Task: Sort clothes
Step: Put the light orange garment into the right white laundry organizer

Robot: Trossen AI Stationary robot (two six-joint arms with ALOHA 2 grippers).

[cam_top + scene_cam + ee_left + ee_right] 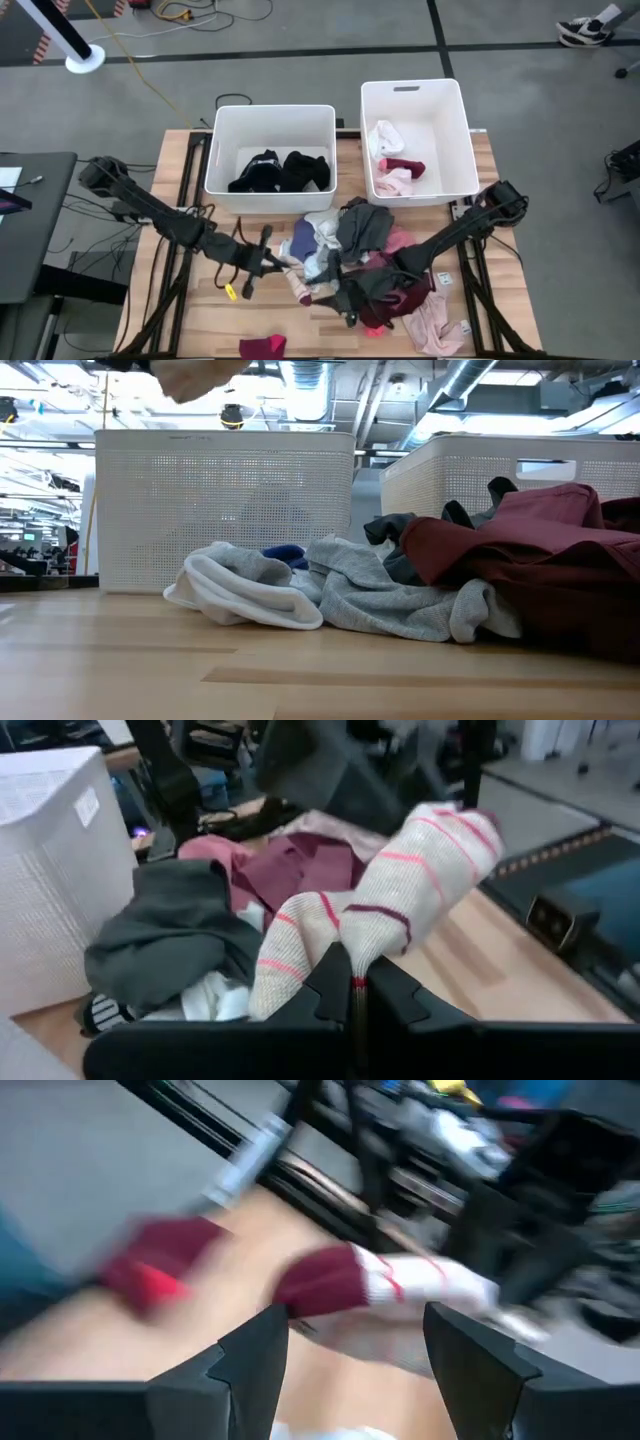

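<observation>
Bench: pale wood, smooth, faint sheen. Bins: white plastic, walls finely perforated, matt. Clothes: soft cloth; grey piece fleecy, maroon piece smooth. Striped sock: ribbed knit. Left pincer: matt black plastic.

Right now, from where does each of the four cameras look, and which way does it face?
High view: above the table, facing down at a slant; shows both arms, the left bin, the right bin and the clothes pile.
Low view: at table-top height, facing level across the pile toward the bins; the left gripper's tip shows at the top edge.
Left wrist view: on the left arm; the left gripper is shut on a striped sock.
Right wrist view: on the right arm; the open right gripper faces a maroon-cuffed sock.
Shared: high, low and left wrist views all show the pile.
</observation>
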